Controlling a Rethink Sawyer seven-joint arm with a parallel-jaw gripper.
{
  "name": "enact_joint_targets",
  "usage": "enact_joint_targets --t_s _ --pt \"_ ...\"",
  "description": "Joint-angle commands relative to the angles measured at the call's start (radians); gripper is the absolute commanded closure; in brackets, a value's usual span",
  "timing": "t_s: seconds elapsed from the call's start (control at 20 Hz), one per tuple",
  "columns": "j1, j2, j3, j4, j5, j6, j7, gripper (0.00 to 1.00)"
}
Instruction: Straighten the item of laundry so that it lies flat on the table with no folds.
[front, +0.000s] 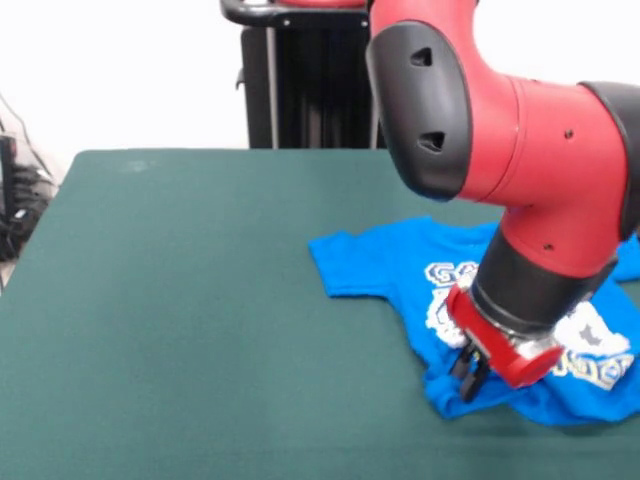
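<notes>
Green felt: we see the desk (180, 320) covered edge to edge in dark green cloth, filling most of the front view.
Shirt: we log a bright blue T-shirt (385, 262) on the desk, at the picture's right, nearer the front edge than the back.
Shirt state: not flat. One sleeve spreads out to the picture's left and lies smooth; we see the lower hem bunched and wrinkled near the tool, and the right part runs behind the arm and toward the picture's edge.
Print: we read white and grey block lettering and a pixel graphic (598, 335) on the front, partly covered by the arm, so the words cannot be made out.
Arm: red and black arm (520, 140) comes in from the top right and bends down over the shirt, hiding its middle.
Tool: the tool (468, 380) sits under a red wrist ring, dark fingers pointing down at the bunched hem. We see the tips close together, right at the cloth; whether they pinch any fabric we cannot tell, but the gap between them is narrow.
Background: black pedestal frame (300, 80) at the desk's far side, white wall behind, some dark cables (20, 205) at the picture's left edge.
</notes>
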Motion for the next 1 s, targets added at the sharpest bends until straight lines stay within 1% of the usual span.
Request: enact_joint_targets --t_s 0.05,0.3,0.45,0.55,0.7,0.8,0.9,1.0 --pt "-0.024 0.080 -0.079 -0.017 -0.134 -0.167 0.029 1.00" --pt "-0.035 0.002 -0.064 0.092 -0.119 -0.187 -0.008 1.00" --pt "-0.037 -0.024 -0.062 0.145 -0.115 -0.215 0.003 1.00" --pt "-0.046 -0.039 -0.048 0.169 -0.104 -0.224 -0.009 1.00" --pt "-0.060 -0.092 -0.023 0.237 -0.083 -0.219 -0.043 1.00" --pt "-0.045 -0.140 -0.040 0.289 -0.077 -0.177 -0.037 1.00" --pt "-0.013 -0.178 -0.078 0.322 -0.082 -0.145 0.003 1.00" --pt "-0.006 -0.214 -0.091 0.347 -0.083 -0.149 0.009 1.00"
